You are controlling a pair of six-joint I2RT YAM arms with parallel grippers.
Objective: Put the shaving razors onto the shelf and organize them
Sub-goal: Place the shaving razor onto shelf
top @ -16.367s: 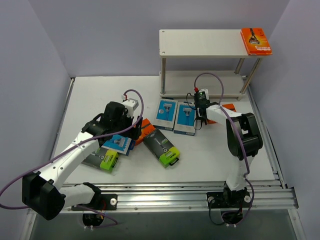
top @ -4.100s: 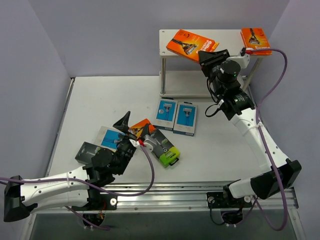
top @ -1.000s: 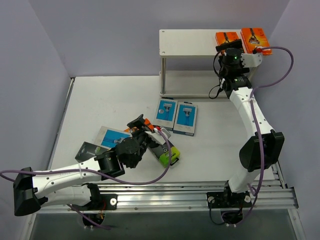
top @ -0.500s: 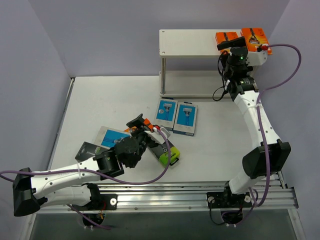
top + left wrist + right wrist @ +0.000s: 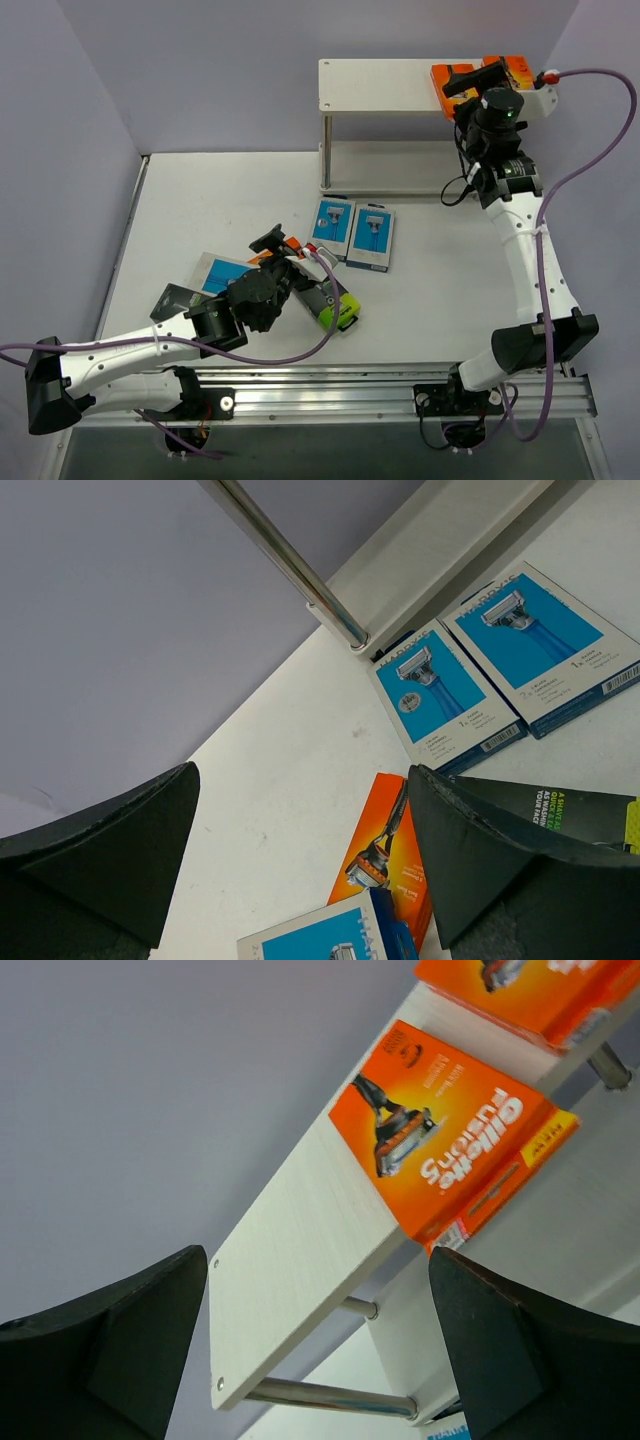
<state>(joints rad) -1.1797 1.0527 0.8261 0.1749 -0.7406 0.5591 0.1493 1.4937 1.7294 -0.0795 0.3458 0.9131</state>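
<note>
Two orange razor packs lie on the shelf's top board (image 5: 380, 85), at its right end. My right gripper (image 5: 477, 72) hovers open and empty just over them, partly covering the left orange pack (image 5: 441, 76) and the right one (image 5: 518, 66). In the right wrist view that left orange pack (image 5: 440, 1130) overhangs the board's edge (image 5: 300, 1260), well beyond the open right gripper (image 5: 320, 1350). My left gripper (image 5: 280, 250) is open above a third orange pack (image 5: 390, 850) on the table, holding nothing. Two light blue packs (image 5: 331, 226) (image 5: 369, 235) lie in front of the shelf.
Another light blue pack (image 5: 222, 272) and two black packs with lime ends (image 5: 335, 300) (image 5: 175, 300) lie around the left arm. The shelf's lower board (image 5: 385, 165) and thin metal posts (image 5: 290, 570) stand just behind the blue packs. Purple walls close in both sides.
My right gripper has risen well up from the table with the orange pack it was over, leaving it on the top board. The left arm has risen and moved a little sideways.
</note>
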